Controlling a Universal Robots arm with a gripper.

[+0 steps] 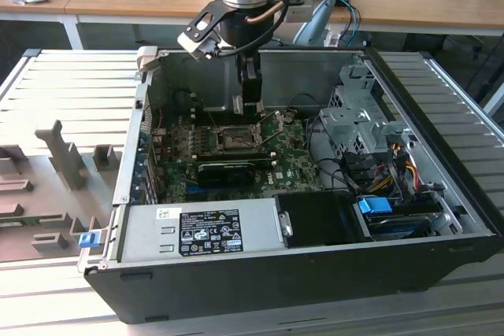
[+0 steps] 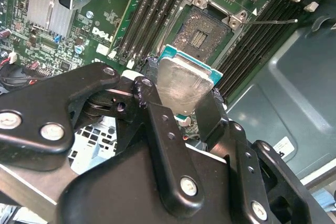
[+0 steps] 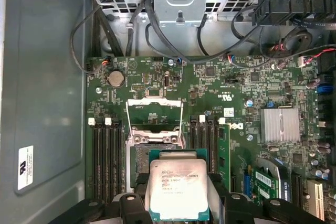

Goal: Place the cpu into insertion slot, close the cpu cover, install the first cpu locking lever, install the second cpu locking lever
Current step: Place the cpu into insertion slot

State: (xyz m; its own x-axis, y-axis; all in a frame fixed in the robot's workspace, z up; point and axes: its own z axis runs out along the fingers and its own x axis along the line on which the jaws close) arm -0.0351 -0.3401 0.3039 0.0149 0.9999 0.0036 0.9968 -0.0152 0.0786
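Observation:
My gripper [image 2: 181,97] is shut on the cpu [image 2: 182,80], a flat square chip with a silver-grey top and green edge, pinched between two black fingers [image 2: 157,121]. In the first wrist view the cpu [image 3: 178,184] hangs above the green motherboard [image 3: 236,82] and overlaps one side of the insertion slot [image 3: 137,157]. The insertion slot [image 2: 202,34] is bare, its dark pin field showing. The cpu cover [image 3: 155,113] is swung open and lies back beside the slot. In the exterior view the gripper [image 1: 250,108] hangs just above the insertion slot [image 1: 234,140], inside the open case.
Black memory slots [image 3: 105,156] flank the socket on both sides. A thin lever rod [image 2: 273,22] sticks out near it. A silver finned heatsink [image 3: 281,124], loose cables [image 3: 157,40], a drive cage [image 1: 358,127] and the power supply [image 1: 197,230] crowd the case.

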